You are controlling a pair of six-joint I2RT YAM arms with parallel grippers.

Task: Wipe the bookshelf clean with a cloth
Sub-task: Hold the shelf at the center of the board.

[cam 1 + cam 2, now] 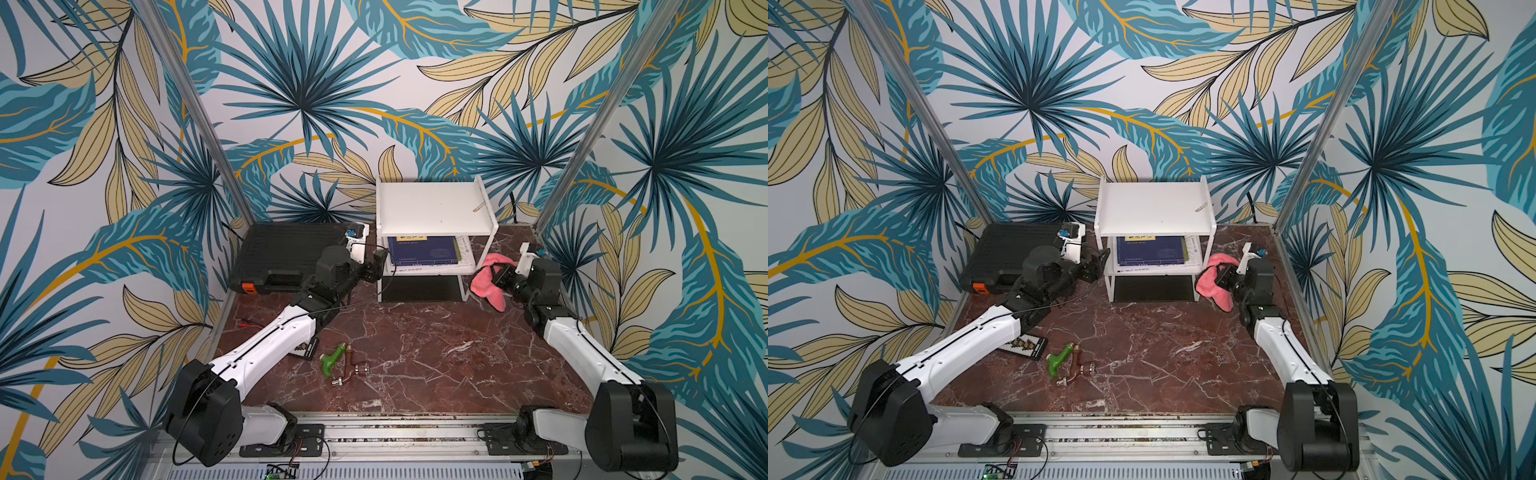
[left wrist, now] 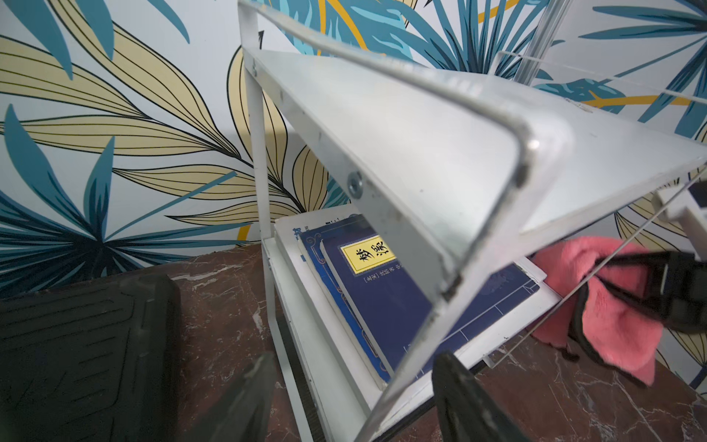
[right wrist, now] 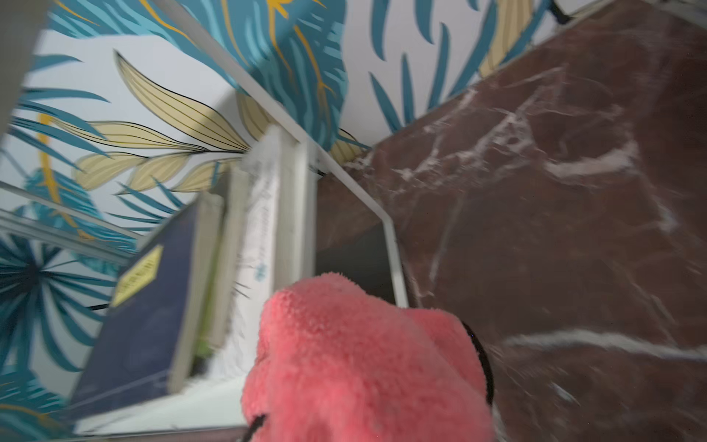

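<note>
The white two-tier bookshelf [image 1: 432, 203] [image 1: 1154, 208] stands at the back against the wall. My left gripper [image 1: 376, 268] [image 2: 355, 405] is at its front left corner, open. In the left wrist view the dark fingers [image 2: 466, 402] stand apart on either side of the shelf's thin white frame leg [image 2: 440, 153]. The pink cloth [image 1: 486, 282] [image 1: 1210, 282] [image 2: 612, 325] hangs bunched just right of the lower tier, with my right gripper [image 1: 498, 276] shut on it. In the right wrist view the cloth [image 3: 363, 363] hides the jaws.
Blue and white books [image 1: 424, 249] lie flat on the lower tier. A small scrap [image 1: 480, 206] lies on the top board. A black toolcase [image 1: 286, 253] sits left of the shelf. A green-handled tap [image 1: 332, 361] and a black tray [image 1: 1023, 345] lie on the marble table.
</note>
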